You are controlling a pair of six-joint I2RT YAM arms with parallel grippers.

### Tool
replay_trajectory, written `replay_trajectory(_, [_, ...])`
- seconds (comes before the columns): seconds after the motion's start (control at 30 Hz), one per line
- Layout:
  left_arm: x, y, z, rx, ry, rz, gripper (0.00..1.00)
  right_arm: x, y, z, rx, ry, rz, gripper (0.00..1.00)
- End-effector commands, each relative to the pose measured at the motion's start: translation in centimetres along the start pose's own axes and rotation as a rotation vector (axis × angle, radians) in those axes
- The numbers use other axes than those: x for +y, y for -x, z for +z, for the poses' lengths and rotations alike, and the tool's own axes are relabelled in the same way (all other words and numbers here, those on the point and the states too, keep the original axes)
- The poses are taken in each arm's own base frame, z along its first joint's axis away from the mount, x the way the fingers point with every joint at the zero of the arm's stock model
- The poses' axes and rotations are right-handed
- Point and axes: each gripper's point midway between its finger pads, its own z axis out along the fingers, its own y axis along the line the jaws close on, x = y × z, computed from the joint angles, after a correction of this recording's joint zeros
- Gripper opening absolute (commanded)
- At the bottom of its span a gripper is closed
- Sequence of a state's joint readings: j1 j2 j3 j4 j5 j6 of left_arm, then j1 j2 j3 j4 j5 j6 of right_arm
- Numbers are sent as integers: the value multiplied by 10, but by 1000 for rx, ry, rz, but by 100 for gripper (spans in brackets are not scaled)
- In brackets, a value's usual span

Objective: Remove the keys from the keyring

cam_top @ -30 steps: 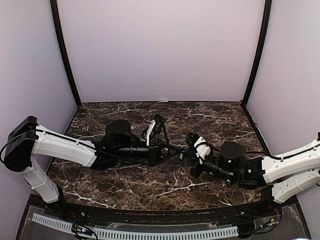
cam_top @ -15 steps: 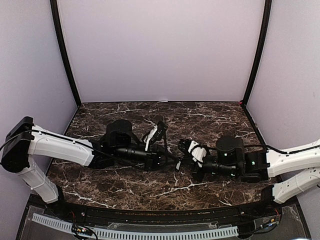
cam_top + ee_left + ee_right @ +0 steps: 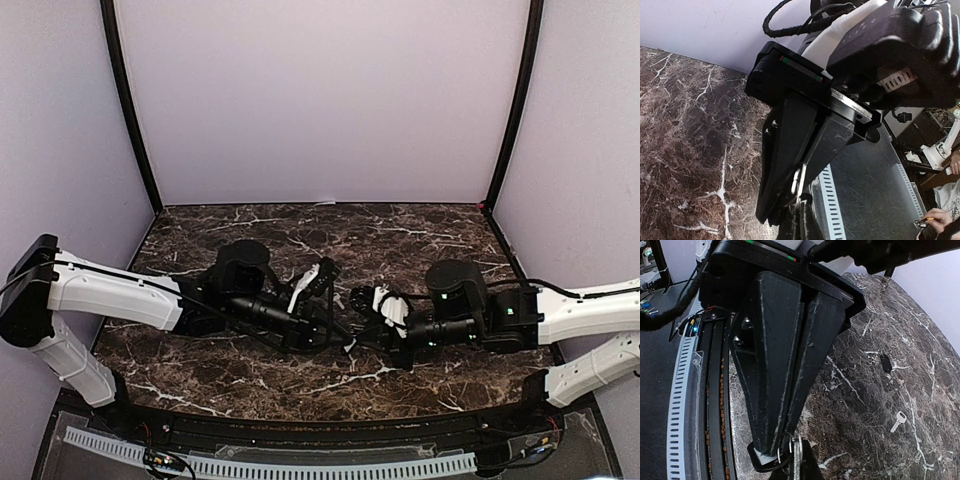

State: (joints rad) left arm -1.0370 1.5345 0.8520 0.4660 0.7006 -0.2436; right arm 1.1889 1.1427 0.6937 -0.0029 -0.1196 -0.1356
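Observation:
In the left wrist view my left gripper [image 3: 790, 204] is shut on a silvery key [image 3: 799, 180], held edge-on between its black fingers. In the right wrist view my right gripper [image 3: 780, 447] is shut on the thin metal keyring [image 3: 785, 450], and a key [image 3: 799, 454] hangs on that ring at the fingertips. In the top view the left gripper [image 3: 338, 318] and right gripper [image 3: 360, 316] meet tip to tip well above the marble, near the middle. One loose silvery key [image 3: 898, 421] and a small black fob [image 3: 885, 362] lie on the marble.
The dark marble tabletop [image 3: 420, 235] is walled at the back and sides by pale panels. A black front ledge with a white slotted rail [image 3: 300, 465] runs along the near edge, close to the joined grippers. Both forearms reach over the table.
Both grippers have moved toward the near edge. Both have barely shifted sideways. Both stay shut.

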Motion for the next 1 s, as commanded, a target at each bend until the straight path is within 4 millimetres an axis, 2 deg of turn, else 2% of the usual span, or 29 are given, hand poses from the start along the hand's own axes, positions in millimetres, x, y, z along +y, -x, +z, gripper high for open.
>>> replay_trajectory(0.0, [-4, 15, -7, -37, 23, 43, 0, 6, 22, -3, -70, 46, 13, 0])
replay_trajectory(0.27, [6, 20, -10, -65, 86, 41, 0, -5, 22, -4, -107, -25, 58, 0])
replay_trajectory(0.47, [15, 21, -12, -88, 140, 55, 37, -26, 19, 1, -118, -131, 139, 0])
replay_trajectory(0.6, [21, 19, -20, -127, 195, 87, 55, -39, 13, 7, -102, -180, 223, 0])
replay_trajectory(0.83, [33, 11, -32, -185, 280, 134, 67, -56, 4, 19, -38, -188, 320, 0])
replay_trajectory(0.97, [34, 5, -23, -159, 251, 138, 69, -59, -1, 26, 6, -153, 367, 0])
